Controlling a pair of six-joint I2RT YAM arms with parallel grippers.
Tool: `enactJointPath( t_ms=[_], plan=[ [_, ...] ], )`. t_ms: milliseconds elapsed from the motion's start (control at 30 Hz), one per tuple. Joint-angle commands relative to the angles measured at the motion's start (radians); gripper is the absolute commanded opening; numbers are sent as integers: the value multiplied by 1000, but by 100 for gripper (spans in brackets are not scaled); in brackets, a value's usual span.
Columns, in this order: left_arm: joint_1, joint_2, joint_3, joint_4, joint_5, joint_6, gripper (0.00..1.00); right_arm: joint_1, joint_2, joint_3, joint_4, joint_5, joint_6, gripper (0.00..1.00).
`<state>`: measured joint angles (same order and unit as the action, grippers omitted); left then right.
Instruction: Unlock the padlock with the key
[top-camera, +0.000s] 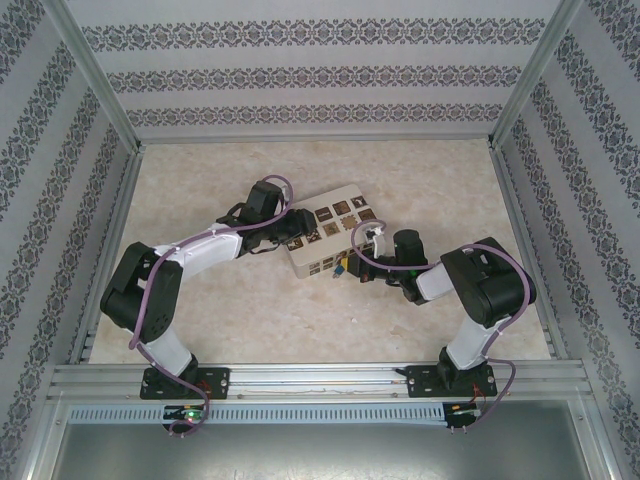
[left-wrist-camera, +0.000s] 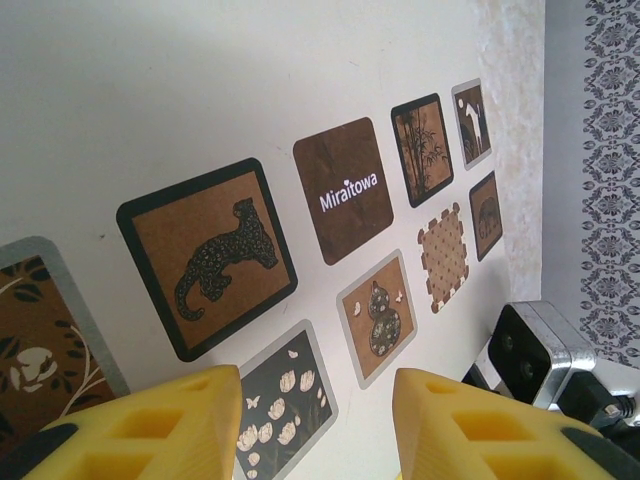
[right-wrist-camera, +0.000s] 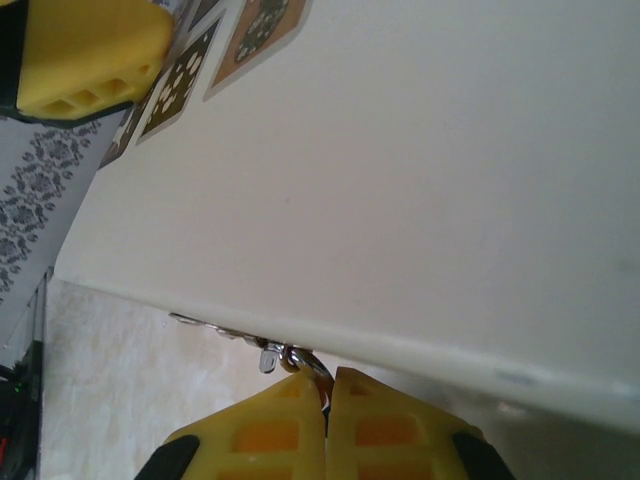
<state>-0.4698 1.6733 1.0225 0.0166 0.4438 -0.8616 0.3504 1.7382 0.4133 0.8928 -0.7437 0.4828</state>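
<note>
Against the near long side of the white box (top-camera: 335, 240), at the centre of the top view, we see the padlock (top-camera: 341, 268) as a tiny blue speck with a touch of yellow-green beside it, too small for us to make out its shackle. It sits just left of the right gripper (top-camera: 362, 264), which reaches in from the lower right. At the bottom of the right wrist view, the right gripper (right-wrist-camera: 326, 425) has its yellow fingers (right-wrist-camera: 270, 430) pressed together, pinching a silver metal loop (right-wrist-camera: 298, 358) just below the box's lower edge. A thin silver strip (right-wrist-camera: 205, 323) runs left from it along that edge. We cannot tell whether this metal is part of the key or of the shackle. At the bottom of the left wrist view, the left gripper (left-wrist-camera: 320, 430) stands partly open above the box top, near its brown patterned tiles (left-wrist-camera: 208, 255). We cannot tell whether it touches the surface.
</note>
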Motion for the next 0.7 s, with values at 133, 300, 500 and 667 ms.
enactJointPath(
  t_ms=[133,300,500,667],
  plan=[
    [-3,-4,-65,-24,3,-26,45,-4,18,-21,162,49,143,0],
    [-2,-6,-76,-14,9,-33,45,-2,44,-40,270,84,255,0],
    [-1,-11,-86,-3,13,-37,44,-1,89,-59,368,132,353,0],
    [-2,-9,-91,-3,16,-37,45,1,139,-59,468,158,452,0]
  ],
)
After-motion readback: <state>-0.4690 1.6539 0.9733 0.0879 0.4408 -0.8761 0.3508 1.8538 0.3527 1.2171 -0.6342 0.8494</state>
